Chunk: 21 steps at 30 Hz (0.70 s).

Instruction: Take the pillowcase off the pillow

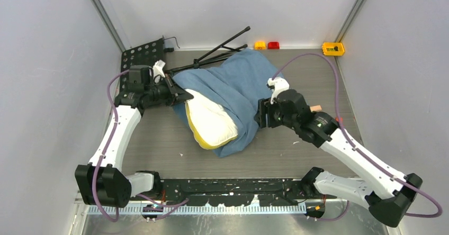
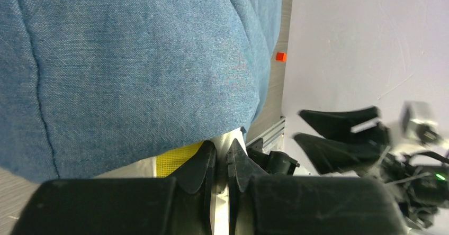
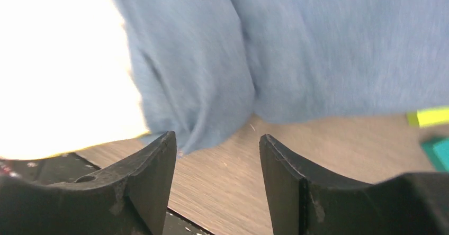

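The dusty blue pillowcase (image 1: 241, 79) lies wrinkled across the middle of the table and still covers the far part of the pillow (image 1: 212, 124). The pillow's cream end with yellow piping sticks out toward the front. My left gripper (image 1: 185, 95) is at the pillow's left corner, shut on cream pillow fabric (image 2: 235, 139) beside the yellow piping (image 2: 177, 158), under the blue cloth (image 2: 132, 60). My right gripper (image 1: 259, 114) is open and empty just right of the pillowcase. In the right wrist view the gripper (image 3: 218, 139) hangs over bare table, with blue cloth (image 3: 317, 50) and bright pillow (image 3: 58, 76) ahead.
A black folded stand (image 1: 222, 52) and a perforated black plate (image 1: 140, 52) lie at the back left. Orange (image 1: 260, 45), red (image 1: 273, 45) and yellow (image 1: 333, 48) blocks sit along the back edge. A black rail (image 1: 227, 184) runs along the front. Walls close both sides.
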Available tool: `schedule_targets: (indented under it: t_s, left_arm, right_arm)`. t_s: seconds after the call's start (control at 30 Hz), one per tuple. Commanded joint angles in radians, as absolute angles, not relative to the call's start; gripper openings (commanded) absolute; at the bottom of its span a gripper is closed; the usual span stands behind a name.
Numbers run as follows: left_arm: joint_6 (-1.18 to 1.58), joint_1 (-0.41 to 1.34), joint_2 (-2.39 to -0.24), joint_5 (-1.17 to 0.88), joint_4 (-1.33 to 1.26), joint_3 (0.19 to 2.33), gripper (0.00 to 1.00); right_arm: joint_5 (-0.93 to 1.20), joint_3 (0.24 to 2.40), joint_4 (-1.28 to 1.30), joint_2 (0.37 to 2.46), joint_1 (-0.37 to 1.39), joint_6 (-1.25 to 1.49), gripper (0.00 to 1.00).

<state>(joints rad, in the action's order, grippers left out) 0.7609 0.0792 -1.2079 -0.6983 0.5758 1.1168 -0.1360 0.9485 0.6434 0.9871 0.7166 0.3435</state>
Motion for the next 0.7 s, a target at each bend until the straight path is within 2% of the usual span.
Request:
schedule_targets:
  t_s: [0.0,0.13,0.33,0.67]
  left_arm:
    - [0.825,0.072,-1.156,-0.786,0.438,1.090,0.00]
    - [0.837,0.076,-1.144,-0.799,0.435,1.087,0.00]
    - [0.857,0.097,-1.115,-0.786,0.420,1.065,0.00]
    - [0.865,0.112,-1.109,-0.780,0.413,1.058,0.00]
  right_arm:
    - [-0.103,1.129,0.659,1.012,0.826,0.228,0.68]
    - [-0.172,1.260,0.688,1.130,0.958,0.228,0.82]
    - [-0.236,1.395,0.598,1.331,1.081,0.235,0.85]
    - [-0.317,1.644,0.662,1.638,1.190,0.235,0.88]
